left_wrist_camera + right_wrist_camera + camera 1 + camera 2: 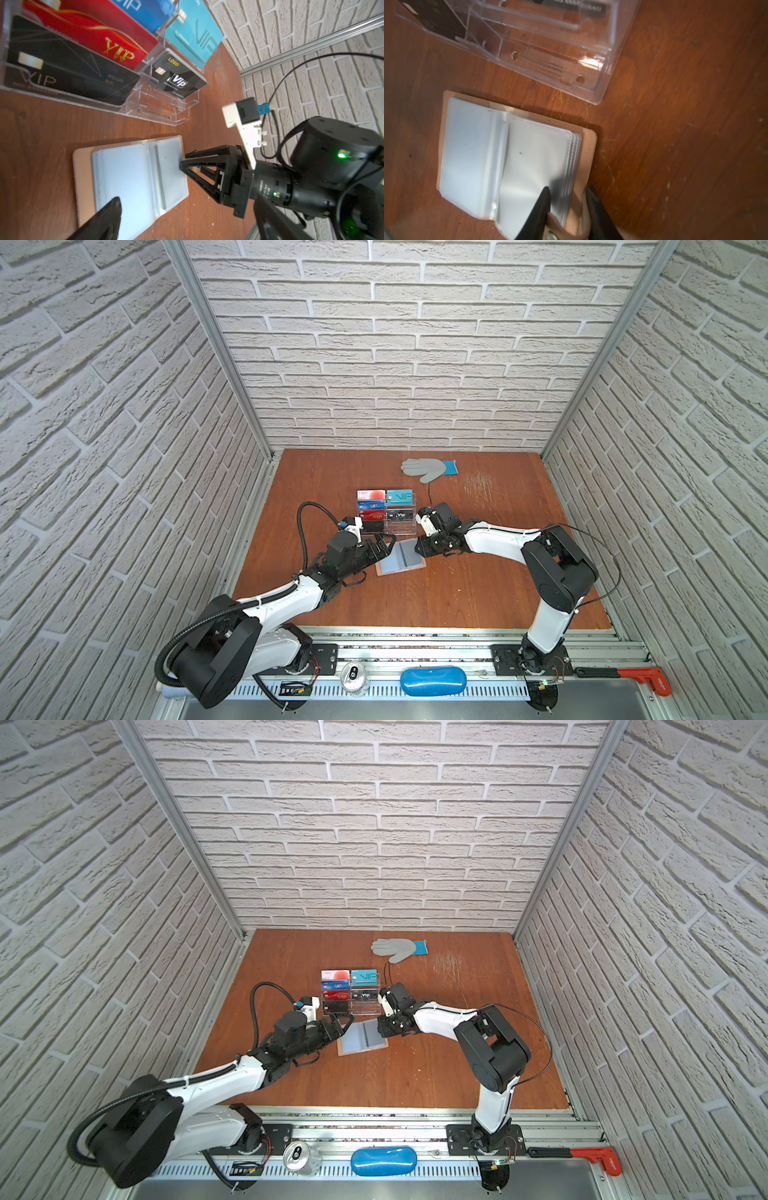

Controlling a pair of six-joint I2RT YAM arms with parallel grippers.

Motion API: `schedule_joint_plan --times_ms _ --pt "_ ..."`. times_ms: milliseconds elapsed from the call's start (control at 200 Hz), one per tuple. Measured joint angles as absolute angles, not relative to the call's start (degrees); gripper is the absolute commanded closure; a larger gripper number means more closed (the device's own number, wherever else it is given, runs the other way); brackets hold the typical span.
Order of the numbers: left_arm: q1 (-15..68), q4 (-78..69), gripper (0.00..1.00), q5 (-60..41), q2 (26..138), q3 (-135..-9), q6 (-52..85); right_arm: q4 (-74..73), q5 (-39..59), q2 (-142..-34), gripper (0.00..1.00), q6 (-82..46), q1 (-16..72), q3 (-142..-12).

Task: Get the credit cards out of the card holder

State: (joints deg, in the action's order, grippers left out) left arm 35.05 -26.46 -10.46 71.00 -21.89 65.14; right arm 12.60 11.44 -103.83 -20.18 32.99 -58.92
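Card holder (400,560) lying open, left gripper (386,546) spread wide, right gripper (567,189) astride its edge, grip uncertain

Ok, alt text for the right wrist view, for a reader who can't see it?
An open tan card holder lies flat on a wooden table, its grey-blue sleeve pages showing no cards, with the jaws of the right gripper set either side of its page edges near the snap. A clear acrylic stand sits beside it.

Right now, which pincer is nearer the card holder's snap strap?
Right. The right pincer straddles the snap strap on the card holder's edge; the left pincer hangs open over the opposite side.
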Motion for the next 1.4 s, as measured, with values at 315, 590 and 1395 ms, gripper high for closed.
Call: schedule_joint_plan --times_ms 315,590,1395 --pt "35.46 -30.83 0.02 -11.68 80.31 -21.69 66.3 12.49 13.39 -103.83 0.77 -20.67 33.19 -58.92" --pt "36.14 -35.73 0.02 -12.1 83.55 -21.69 67.31 12.56 14.06 -103.85 0.78 -20.82 33.21 -58.92" --pt "33.28 -30.96 0.02 -14.2 80.09 -20.95 65.6 12.64 14.85 -103.96 0.79 -20.84 33.23 -58.92"
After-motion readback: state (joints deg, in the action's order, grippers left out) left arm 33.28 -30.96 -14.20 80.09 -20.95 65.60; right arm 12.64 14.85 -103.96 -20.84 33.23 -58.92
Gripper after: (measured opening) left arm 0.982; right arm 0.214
